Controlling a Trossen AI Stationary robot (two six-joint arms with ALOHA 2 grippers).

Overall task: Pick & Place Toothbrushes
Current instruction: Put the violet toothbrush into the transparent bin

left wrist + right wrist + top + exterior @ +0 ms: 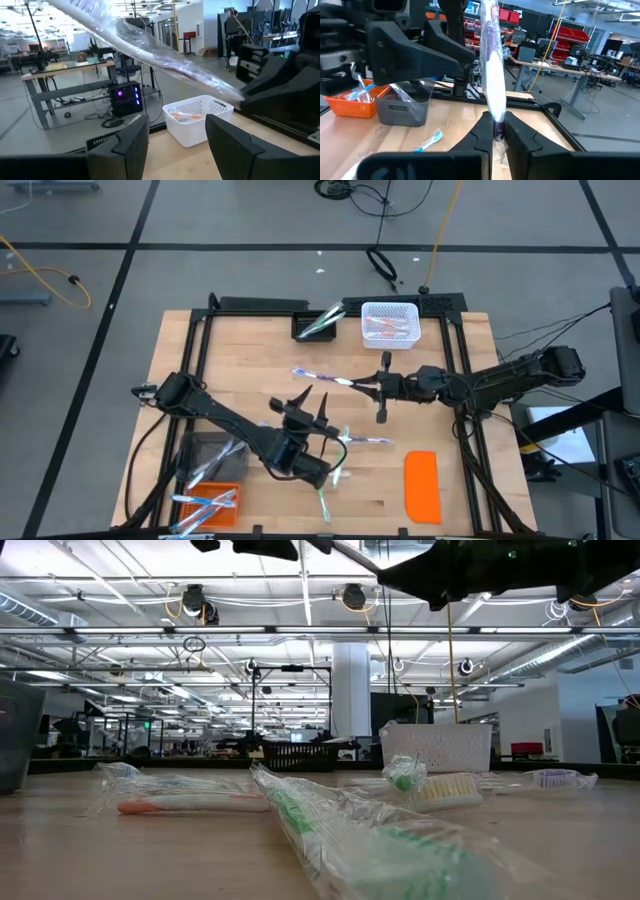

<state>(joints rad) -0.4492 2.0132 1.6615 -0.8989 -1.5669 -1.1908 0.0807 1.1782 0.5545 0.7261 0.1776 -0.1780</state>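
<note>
Wooden table (250, 380) at centre frame: right gripper (372, 387) pinches a wrapped toothbrush (322, 375) by its end; left gripper (311, 412) hangs open below. Light, slippery film, so mid-handle probably grips best.

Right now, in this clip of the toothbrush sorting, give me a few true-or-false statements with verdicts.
1. The right claw is shut on a wrapped toothbrush. True.
2. The white basket is empty. False: it holds wrapped toothbrushes.
3. The left claw is shut on a toothbrush. False: its fingers stand apart with nothing between them.
4. The orange lid lies flat on the table's right side. True.
5. The orange bin sits beside the white basket. False: it sits at the opposite corner of the table.
</note>
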